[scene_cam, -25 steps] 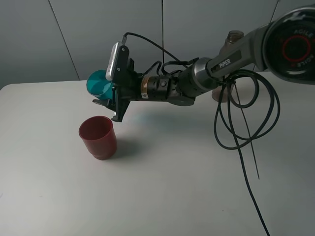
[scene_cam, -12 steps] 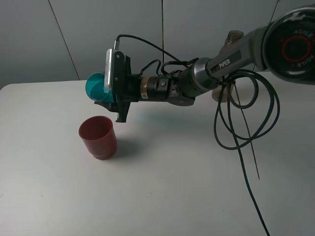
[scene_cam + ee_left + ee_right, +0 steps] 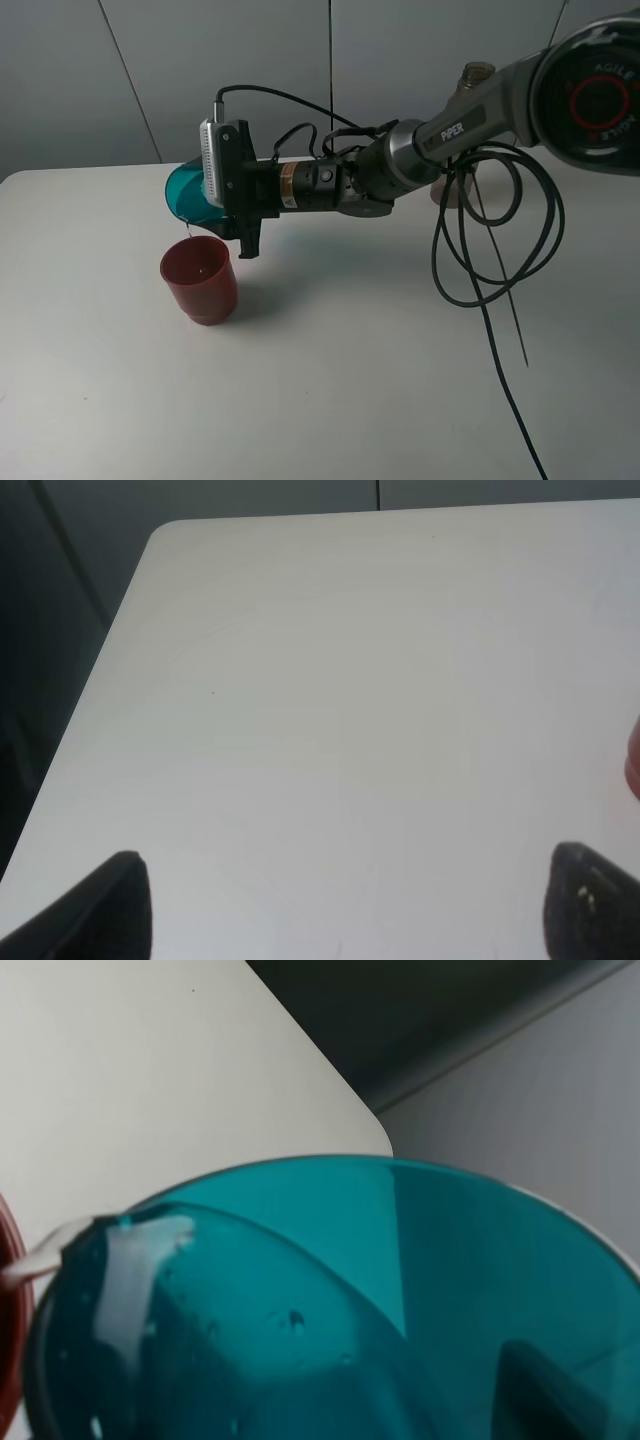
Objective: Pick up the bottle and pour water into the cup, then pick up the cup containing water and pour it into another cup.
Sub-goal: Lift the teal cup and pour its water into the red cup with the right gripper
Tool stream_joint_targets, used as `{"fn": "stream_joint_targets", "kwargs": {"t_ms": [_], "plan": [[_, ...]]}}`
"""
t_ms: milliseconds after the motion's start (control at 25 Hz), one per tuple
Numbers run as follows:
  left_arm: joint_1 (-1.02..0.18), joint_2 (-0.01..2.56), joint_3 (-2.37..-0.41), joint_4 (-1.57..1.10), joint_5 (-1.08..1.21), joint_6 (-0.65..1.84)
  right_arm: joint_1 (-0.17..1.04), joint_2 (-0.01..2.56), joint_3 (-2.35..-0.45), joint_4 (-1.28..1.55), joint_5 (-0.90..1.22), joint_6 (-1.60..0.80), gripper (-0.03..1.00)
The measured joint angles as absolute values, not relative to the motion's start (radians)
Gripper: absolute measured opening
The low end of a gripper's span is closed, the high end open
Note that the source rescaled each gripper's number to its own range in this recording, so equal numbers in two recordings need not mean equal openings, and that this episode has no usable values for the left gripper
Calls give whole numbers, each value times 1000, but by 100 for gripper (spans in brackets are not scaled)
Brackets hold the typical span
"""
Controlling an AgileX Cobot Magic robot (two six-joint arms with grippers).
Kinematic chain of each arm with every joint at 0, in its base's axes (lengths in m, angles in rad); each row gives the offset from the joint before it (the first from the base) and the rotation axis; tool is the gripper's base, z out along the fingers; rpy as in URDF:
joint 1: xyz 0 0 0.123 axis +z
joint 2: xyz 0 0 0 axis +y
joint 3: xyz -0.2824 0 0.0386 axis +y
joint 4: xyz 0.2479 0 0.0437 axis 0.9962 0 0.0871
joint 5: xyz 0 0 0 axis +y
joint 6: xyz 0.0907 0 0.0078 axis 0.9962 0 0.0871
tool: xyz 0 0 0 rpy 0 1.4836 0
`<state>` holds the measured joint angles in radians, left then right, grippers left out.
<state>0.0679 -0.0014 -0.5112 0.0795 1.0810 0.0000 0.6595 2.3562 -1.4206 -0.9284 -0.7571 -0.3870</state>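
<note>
My right gripper (image 3: pixel 214 196) is shut on the cup (image 3: pixel 188 191), a translucent teal tumbler, and holds it on its side with the mouth tipped down to the left. A thin stream of water (image 3: pixel 187 232) runs from its rim into another cup (image 3: pixel 200 279), dark red, standing upright on the table just below. The right wrist view is filled by the teal cup (image 3: pixel 330 1300), with water at its lip (image 3: pixel 60 1245) and the red rim (image 3: pixel 8 1300) at the edge. The bottle (image 3: pixel 476 73) stands at the back right, mostly hidden behind the arm. My left gripper (image 3: pixel 340 900) is open over bare table.
The white table (image 3: pixel 350 390) ends at a rounded far-left corner (image 3: pixel 165 535). Black cables (image 3: pixel 490 260) hang in loops from the right arm down to the table on the right. A grey wall runs behind.
The right wrist has rolled and tipped the teal cup further, its mouth now lower over the red cup, and water has started running out. The red cup has stayed in place.
</note>
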Motion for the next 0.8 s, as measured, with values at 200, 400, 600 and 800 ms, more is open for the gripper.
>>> {"fn": "stream_joint_targets", "kwargs": {"t_ms": [200,400,600,800], "plan": [[68,-1,-511,79,1081,0,664,2356,-1421,-933,-786,-463,2],[68,-1,-511,79,1081,0,666,2356,-1421,-933,-807,-550,2],[68,-1,-511,79,1081,0,666,2356,-1421,-933,-809,-630,2],[68,-1,-511,79,1081,0,666,2356,-1421,-927,-810,-679,2]]}}
